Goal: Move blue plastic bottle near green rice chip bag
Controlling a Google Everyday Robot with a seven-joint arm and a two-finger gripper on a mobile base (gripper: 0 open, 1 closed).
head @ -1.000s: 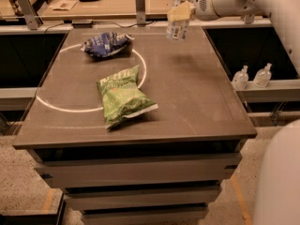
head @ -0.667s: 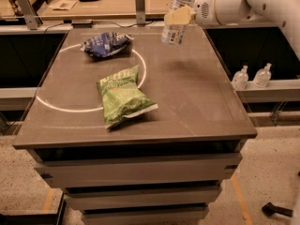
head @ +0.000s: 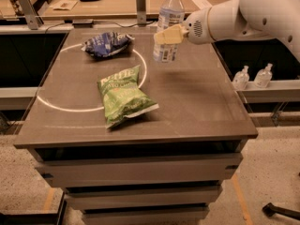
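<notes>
The blue plastic bottle is a tall clear bottle with a white cap and pale label. It hangs upright in the air above the far middle of the table. My gripper is shut on its middle, with the white arm reaching in from the upper right. The green rice chip bag lies flat on the table's middle left, partly inside a white circle. The bottle is behind and to the right of the bag, apart from it.
A dark blue chip bag lies at the back left of the grey table. Two small pump bottles stand on a ledge to the right. A wooden counter runs behind the table.
My gripper has carried the bottle to the left and a little toward the front, closer to the green bag. The bags have not moved.
</notes>
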